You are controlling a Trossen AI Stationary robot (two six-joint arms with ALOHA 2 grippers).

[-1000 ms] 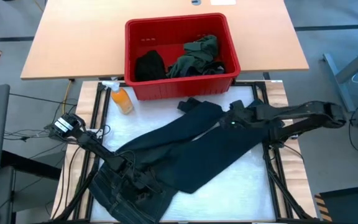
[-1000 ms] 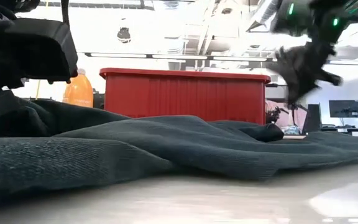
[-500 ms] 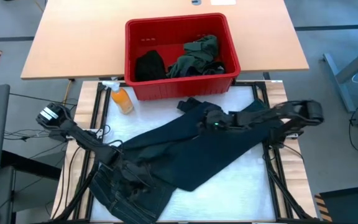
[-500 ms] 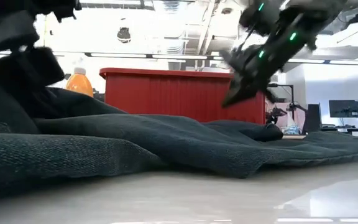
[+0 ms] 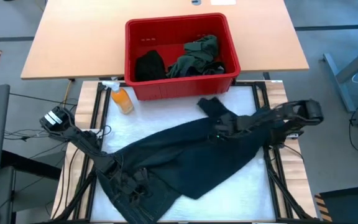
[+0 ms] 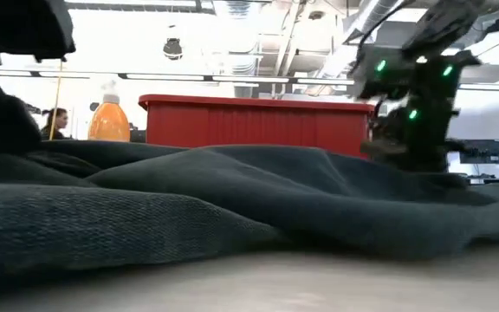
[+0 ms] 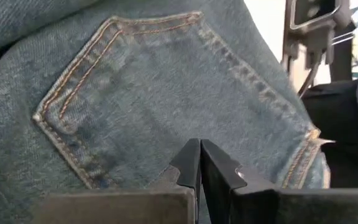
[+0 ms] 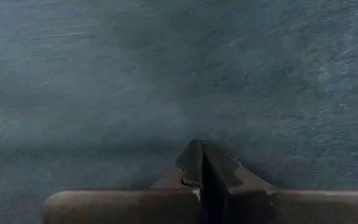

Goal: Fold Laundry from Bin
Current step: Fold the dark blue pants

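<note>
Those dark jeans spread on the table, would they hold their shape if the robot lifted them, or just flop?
Probably flop: the jeans lie in soft folds and ridges, so lifted parts would likely sag. They look like thick denim with stitched pockets, so fairly heavy for cloth. The rough weave should not be slippery; pushing them would probably bunch the fabric rather than slide it.

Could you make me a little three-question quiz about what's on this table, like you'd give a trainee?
1. True or false: the dark denim trousers lie inside the bright red rectangular plastic bin.
2. What stands beside the bin's left front corner? A) an orange spray bottle B) a white mug C) a green box
3. Fill in: the left gripper points at a stitched back ______ of the trousers.

Key
1. False: they are spread on the white table top, in front of the bin.
2. A
3. pocket
</note>
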